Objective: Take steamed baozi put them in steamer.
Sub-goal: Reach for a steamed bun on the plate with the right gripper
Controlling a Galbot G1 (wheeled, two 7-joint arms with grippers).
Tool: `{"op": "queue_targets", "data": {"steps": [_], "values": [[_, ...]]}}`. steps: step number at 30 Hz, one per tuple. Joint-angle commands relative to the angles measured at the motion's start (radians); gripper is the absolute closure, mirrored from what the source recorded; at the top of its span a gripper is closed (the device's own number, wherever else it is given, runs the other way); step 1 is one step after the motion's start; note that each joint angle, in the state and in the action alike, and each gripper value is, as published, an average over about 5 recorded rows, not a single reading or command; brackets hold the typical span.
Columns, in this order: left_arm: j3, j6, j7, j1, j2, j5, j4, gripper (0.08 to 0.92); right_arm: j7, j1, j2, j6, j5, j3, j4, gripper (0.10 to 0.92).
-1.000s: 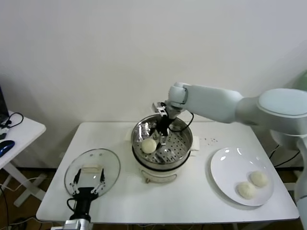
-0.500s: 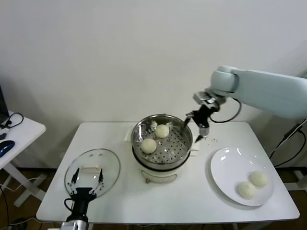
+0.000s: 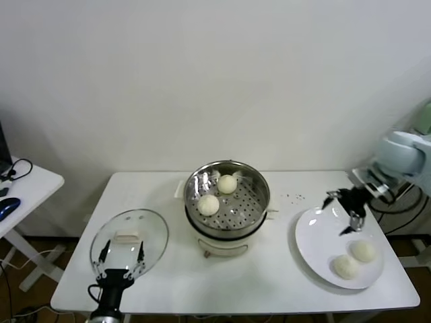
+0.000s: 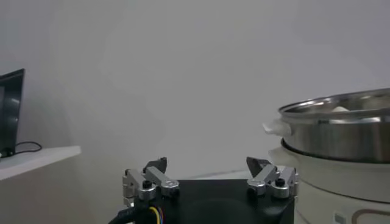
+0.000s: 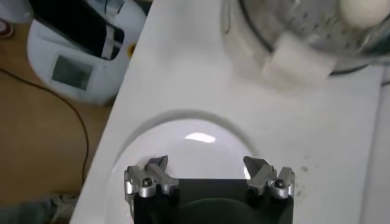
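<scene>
Two baozi [image 3: 217, 194] in steamer [image 3: 259, 202]; two on plate [image 3: 316, 245], right. Right gripper [image 3: 345, 210] open above plate; left gripper [image 3: 120, 260] open, near-left.

This looks like a lab or test room arranged as a mock kitchen, not a home. A plain white rectangular table [image 3: 168, 282] stands against a bare white wall [image 3: 202, 74], carrying a steel steamer on a cream cooker base [image 3: 227, 202]. At the far left, a second white desk [image 3: 30, 185] holds black cables [image 3: 15, 167].
</scene>
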Motion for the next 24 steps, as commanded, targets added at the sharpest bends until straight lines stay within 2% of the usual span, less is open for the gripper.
{"op": "queue_targets", "data": {"steps": [1, 7, 24], "values": [[-0.003, -0.011, 0.001, 0.027, -0.002, 0.001, -0.009, 0.177, 0.032, -0.353, -0.154, 0.018, -0.172, 0.224, -0.003, 0.203], [-0.007, -0.016, -0.001, 0.037, -0.004, 0.001, -0.007, 0.177, 0.050, -0.507, -0.106, 0.013, -0.188, 0.353, -0.061, 0.203], [-0.014, -0.020, -0.004, 0.038, -0.012, -0.001, 0.015, 0.177, 0.072, -0.573, 0.024, 0.010, -0.189, 0.369, -0.161, 0.203]]}}
